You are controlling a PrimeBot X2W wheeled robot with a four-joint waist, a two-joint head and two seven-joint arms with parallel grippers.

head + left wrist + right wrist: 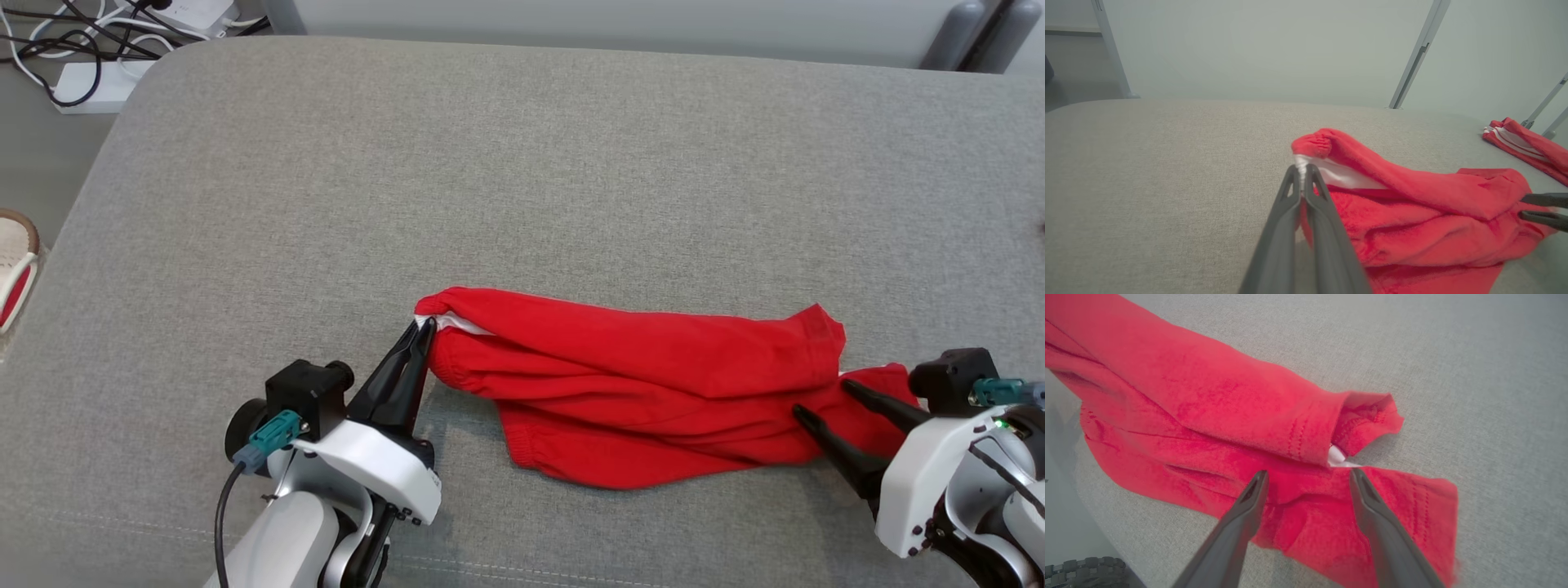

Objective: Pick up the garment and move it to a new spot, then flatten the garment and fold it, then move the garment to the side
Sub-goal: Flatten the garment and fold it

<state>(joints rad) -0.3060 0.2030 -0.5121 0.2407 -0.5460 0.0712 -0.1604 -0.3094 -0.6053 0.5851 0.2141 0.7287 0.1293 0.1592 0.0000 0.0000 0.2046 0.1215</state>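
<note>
At the far left, off the desk [522,163], we see the toe of a pale shoe [15,265] with a red edge on the floor, and above it a white power strip [94,86] among tangled black and white cables [57,37]. The desk is padded in a grey woven cloth with a fine, even grain, a rounded corner and a stitched seam along its near edge. On the near half of it we find the left end effector [423,327], its two dark, tapered fingers pressed together on the gathered, white-lined hem at the left tip of the garment [637,384]. The garment is a soft red knit that lies in a long, loosely rolled bundle across the desk's near middle, with elastic puckers at its left end and double rows of stitching at its right. The right end effector [820,398] stands wide apart over that right end, one finger to each side of a fold; we cannot tell whether its tips touch the cloth. Far to the right, in the left wrist view, lies a second red cloth [1523,141] with white stripes.
</note>
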